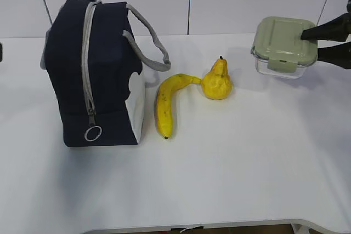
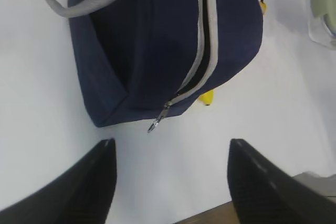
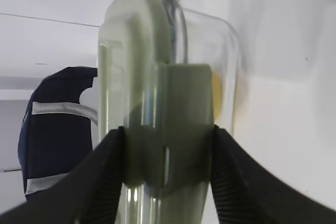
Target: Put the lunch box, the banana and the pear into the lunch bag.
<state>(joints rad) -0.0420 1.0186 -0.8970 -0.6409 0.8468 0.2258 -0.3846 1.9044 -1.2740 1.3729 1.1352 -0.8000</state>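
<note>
The right gripper (image 1: 327, 41) is clamped on the lunch box (image 1: 284, 46), one finger above the sage-green lid and one below; in the right wrist view both pads (image 3: 113, 177) press the box's sides at its latch. To that gripper's left, well apart, the pear (image 1: 217, 82) sits on the white table (image 1: 247, 157), touching the banana (image 1: 167, 102). Farther left stands the navy lunch bag (image 1: 98, 75), its grey zipper (image 2: 202, 45) partly parted. The left gripper (image 2: 170, 182) hangs above the table off to the left of the bag, its fingers spread wide and grasping nothing.
</note>
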